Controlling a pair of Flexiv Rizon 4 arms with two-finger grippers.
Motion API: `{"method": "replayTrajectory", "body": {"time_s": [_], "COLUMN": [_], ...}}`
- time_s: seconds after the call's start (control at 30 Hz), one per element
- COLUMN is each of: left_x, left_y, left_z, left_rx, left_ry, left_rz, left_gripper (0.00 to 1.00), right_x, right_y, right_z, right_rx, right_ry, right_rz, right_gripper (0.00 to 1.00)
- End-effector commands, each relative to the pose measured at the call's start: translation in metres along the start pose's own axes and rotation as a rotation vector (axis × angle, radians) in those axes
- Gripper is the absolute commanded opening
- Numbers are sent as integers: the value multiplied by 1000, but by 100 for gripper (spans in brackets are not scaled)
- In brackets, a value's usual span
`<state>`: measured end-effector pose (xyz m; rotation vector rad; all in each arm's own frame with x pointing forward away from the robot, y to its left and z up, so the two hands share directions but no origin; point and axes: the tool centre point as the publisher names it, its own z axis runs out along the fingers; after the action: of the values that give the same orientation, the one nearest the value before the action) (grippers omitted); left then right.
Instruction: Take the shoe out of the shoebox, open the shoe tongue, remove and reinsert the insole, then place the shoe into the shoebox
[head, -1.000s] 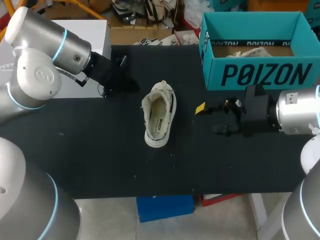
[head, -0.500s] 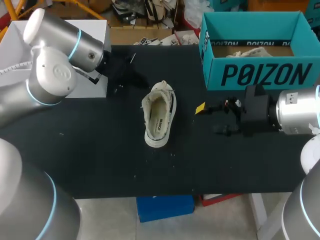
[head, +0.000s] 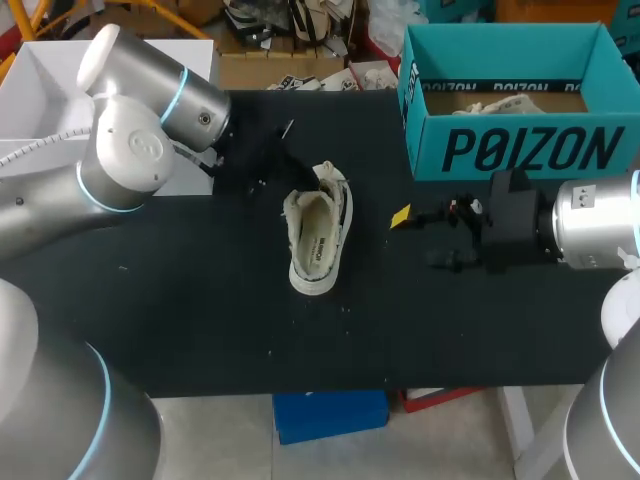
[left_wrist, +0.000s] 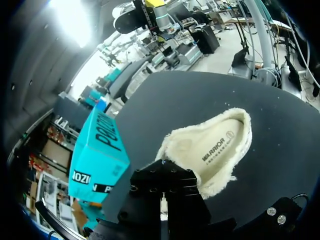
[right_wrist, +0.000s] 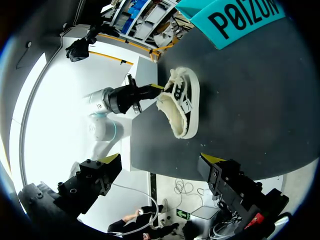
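Judging by how things lie, you have only the first step done. The fleece-lined shoe (head: 320, 228) is out of the teal shoebox (head: 520, 150) and stands on its sole near the middle of the black table (head: 180, 310), opening upward. Its insole (left_wrist: 220, 150) lies flat inside. That leaves the tongue, the insole removal and refit, and the return to the box.

Your left gripper (head: 303, 172) is at the shoe's 11 o'clock, right against the tongue end. I read this as the start of the tongue step, though with its fingers shut you cannot tell whether it has closed on anything. Your right gripper (right_wrist: 161, 160) waits at the shoe's 3 o'clock, spread wide and holding nothing.

The shoebox sits at the shoe's 2 o'clock with no lid on. Inside it is another cream shoe.
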<state>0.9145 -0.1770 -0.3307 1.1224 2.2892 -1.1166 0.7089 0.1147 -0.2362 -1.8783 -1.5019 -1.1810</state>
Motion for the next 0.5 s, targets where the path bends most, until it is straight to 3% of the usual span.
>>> {"method": "replayTrajectory", "body": {"time_s": [0.03,0.5], "left_x": [16,47], "left_y": [-10,-22], "left_z": [-4,-2], "left_rx": [-2,-2], "left_ry": [-5,39], "left_rz": [-8,-41], "left_gripper": [0,0], "right_x": [1,1], "right_y": [0,0], "right_z": [0,0], "right_rx": [0,0], "right_ry": [-3,-3], "right_rz": [0,0], "right_gripper": [100,100]}}
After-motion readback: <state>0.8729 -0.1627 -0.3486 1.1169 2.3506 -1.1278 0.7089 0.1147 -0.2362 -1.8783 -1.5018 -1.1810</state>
